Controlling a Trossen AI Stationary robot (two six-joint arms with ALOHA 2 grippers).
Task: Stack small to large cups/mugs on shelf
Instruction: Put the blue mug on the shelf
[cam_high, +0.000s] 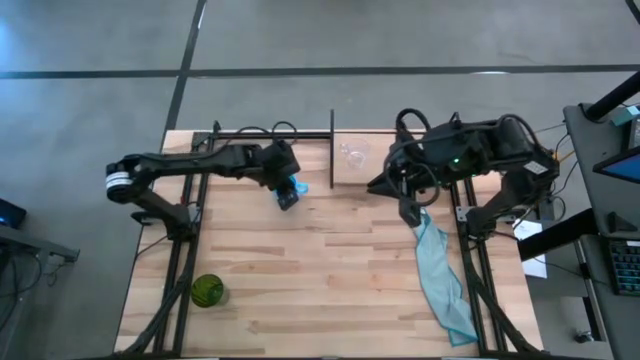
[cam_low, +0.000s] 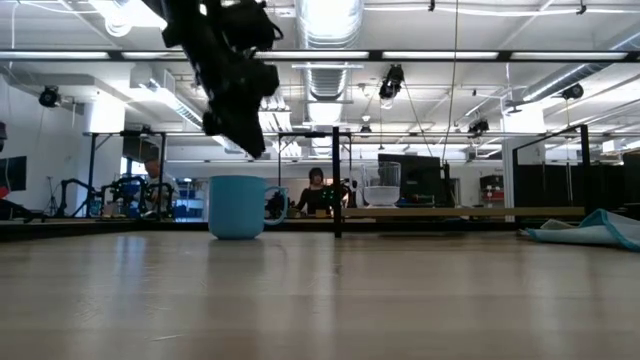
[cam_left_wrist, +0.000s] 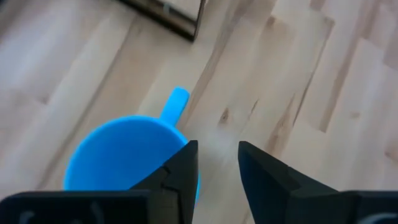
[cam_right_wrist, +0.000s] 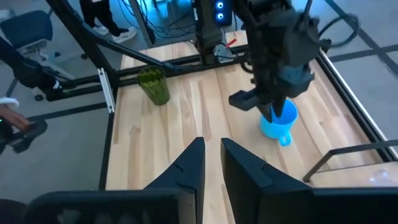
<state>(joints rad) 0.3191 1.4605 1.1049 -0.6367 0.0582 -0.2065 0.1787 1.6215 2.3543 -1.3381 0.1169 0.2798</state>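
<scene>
The left gripper (cam_high: 289, 192) hangs right over the blue mug (cam_high: 291, 190), its fingers (cam_left_wrist: 183, 171) a little apart, both still above the rim, not yet pinching the wall. The mug stands upright on the tabletop (cam_high: 330, 270). Beyond the gripper, on the shelf (cam_high: 300, 150), sits the clear cup (cam_high: 353, 153). The green cup (cam_high: 207, 290) stands well in front of the left gripper, near the tabletop's near edge. The right gripper (cam_high: 408, 208) waits beside the shelf, fingers slightly apart, next to a teal cloth (cam_high: 440, 275).
</scene>
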